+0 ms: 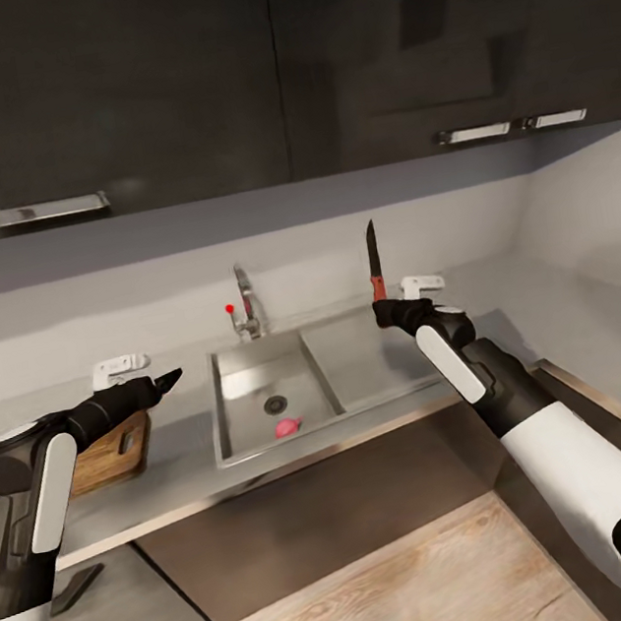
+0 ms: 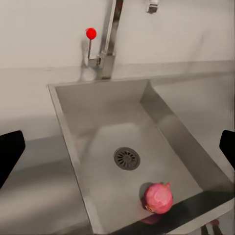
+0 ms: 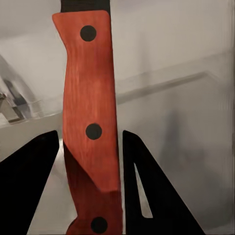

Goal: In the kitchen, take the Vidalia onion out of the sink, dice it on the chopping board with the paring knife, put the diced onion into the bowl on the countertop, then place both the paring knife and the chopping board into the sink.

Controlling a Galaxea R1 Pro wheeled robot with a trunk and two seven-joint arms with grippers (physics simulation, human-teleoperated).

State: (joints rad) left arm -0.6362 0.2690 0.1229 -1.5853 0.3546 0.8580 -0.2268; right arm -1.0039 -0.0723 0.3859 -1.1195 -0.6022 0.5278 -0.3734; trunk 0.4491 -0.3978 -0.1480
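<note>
Head view, left to right: dark brown wooden chopping board (image 1: 113, 454) with a slot handle hole sits on the glossy grey countertop (image 1: 550, 314) at far left, partly under the left arm. Left gripper (image 1: 167, 381) hovers above the counter just left of the rectangular grey steel sink (image 1: 228, 412), fingers apart and holding nothing (left wrist view confirms: both dark fingertips at the frame edges with open basin between them). Chrome tap with red-tipped lever (image 1: 243, 311) stands behind the basin. Round reddish-pink Vidalia onion (image 1: 287, 426) lies on the basin floor near the front wall, just in front of the round dark drain (image 2: 127, 158), not touched by anything. Right of the basin is the flat drainboard, and above its right end the right gripper (image 3: 90, 142) is clamped on the red handle of the slim paring knife (image 1: 375, 266), dark blade pointing straight up. No bowl visible from here. Judgement: onion pickup is the step in hand, dicing not started. Risks: the onion is round and sits low against the front wall, so a reach from this side could nudge it and roll it toward the drain, or the fingers could clip the sink rim on the way down. The upright blade is well to the right of the tap, but a careless swing of the right arm could strike it. Handle grip looks narrow; the knife may twist under cutting load.
</note>
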